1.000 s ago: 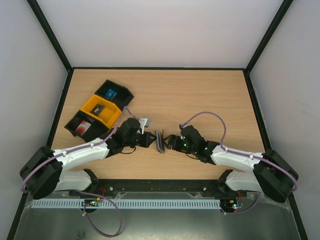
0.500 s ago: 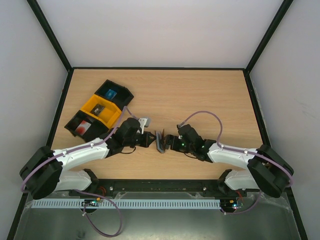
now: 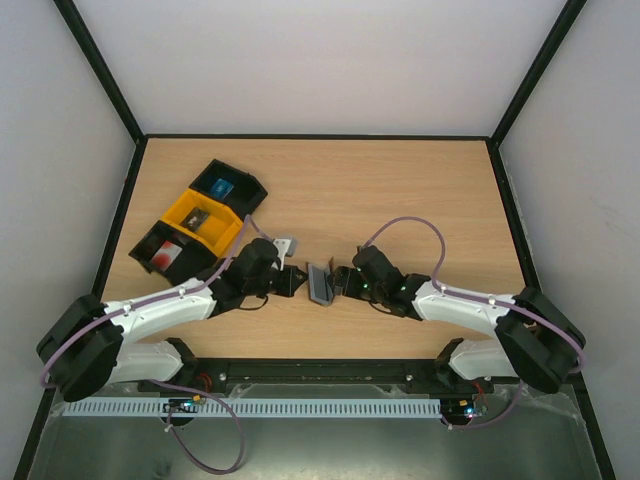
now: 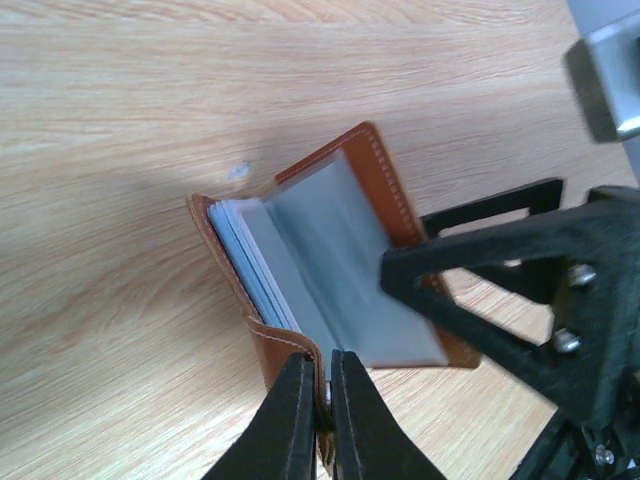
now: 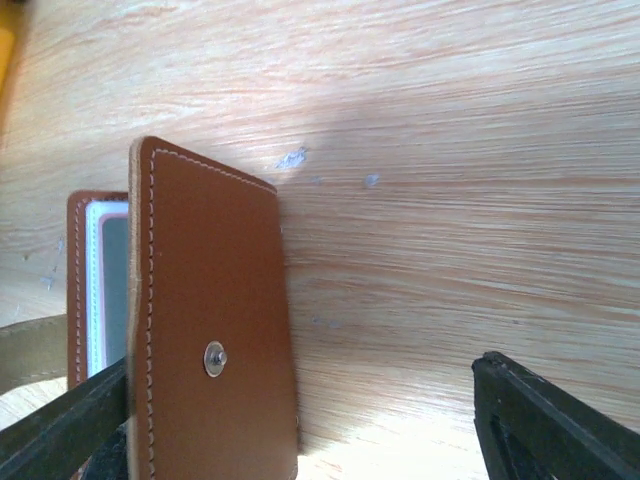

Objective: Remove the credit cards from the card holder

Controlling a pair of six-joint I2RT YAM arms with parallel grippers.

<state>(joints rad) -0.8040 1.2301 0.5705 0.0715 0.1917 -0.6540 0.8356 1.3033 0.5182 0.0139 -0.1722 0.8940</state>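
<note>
Well to the left of the card holder (image 3: 320,285) and farther back, a yellow bin (image 3: 178,210) flanked by two black bins (image 3: 143,245), contents too small to name. Just left of the card holder, the left gripper (image 3: 298,283), fingers (image 4: 290,420) pressed almost together on the lower corner of the brown cover. Hard to tell whether clamped on leather or on a small tab there, the spot being cut off by the bottom of the left wrist view. The card holder itself on the wooden table (image 3: 400,200), between both grippers, standing half open with grey-blue inner pockets showing. Inside it, the credit cards (image 5: 112,290) mostly hidden, with only a pale blue-white edge and a strip of dark grey visible past the near cover. Touching the card holder's right side, the right gripper (image 3: 341,282), spread wide and clasping nothing, one finger (image 5: 60,425) against the inner face of the snap-studded cover, the other well apart. Gapes wider than a second ago: then a thin edge-on sliver, now a grey inner face turned upward.
</note>
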